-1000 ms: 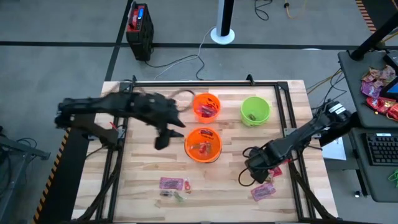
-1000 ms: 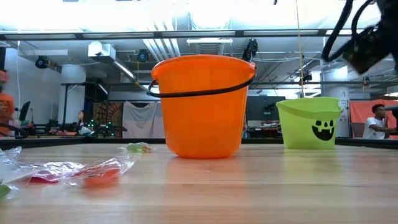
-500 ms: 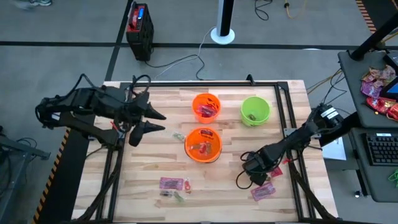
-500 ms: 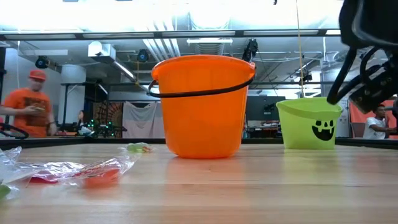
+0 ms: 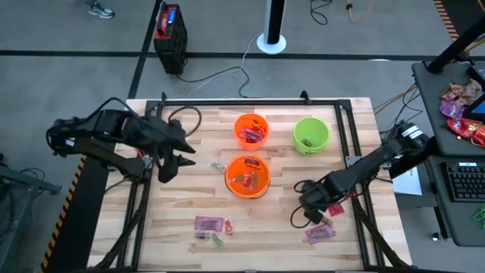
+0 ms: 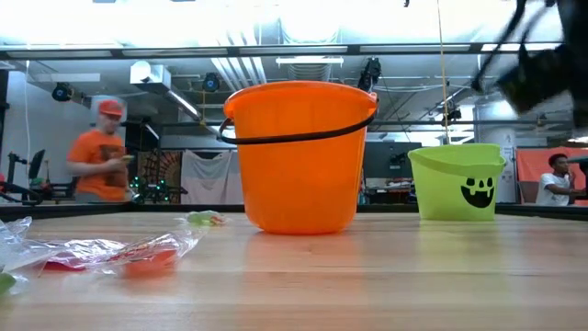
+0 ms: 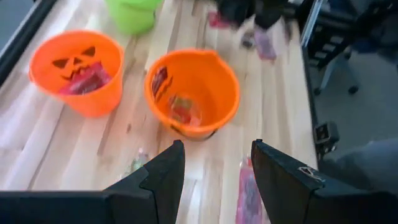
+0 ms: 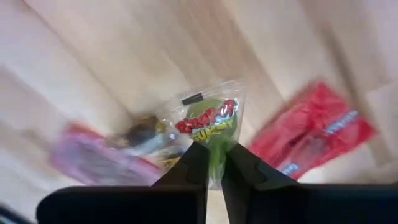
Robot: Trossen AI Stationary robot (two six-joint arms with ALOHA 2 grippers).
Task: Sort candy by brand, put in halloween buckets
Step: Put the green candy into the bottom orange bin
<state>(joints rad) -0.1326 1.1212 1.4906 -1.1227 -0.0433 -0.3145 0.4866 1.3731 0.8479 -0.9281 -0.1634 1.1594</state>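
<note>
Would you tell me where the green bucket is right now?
In the high view, the green bucket stands at the table's far right, beside an orange bucket.

2 dark jointed arms (image 5: 114, 133), black cables, wedge-shaped black fingers (image 7: 283, 183)

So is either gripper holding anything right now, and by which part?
The right gripper pinches a small clear-wrapped green candy by the wrapper's bottom edge. The left gripper is open and empty.
</note>
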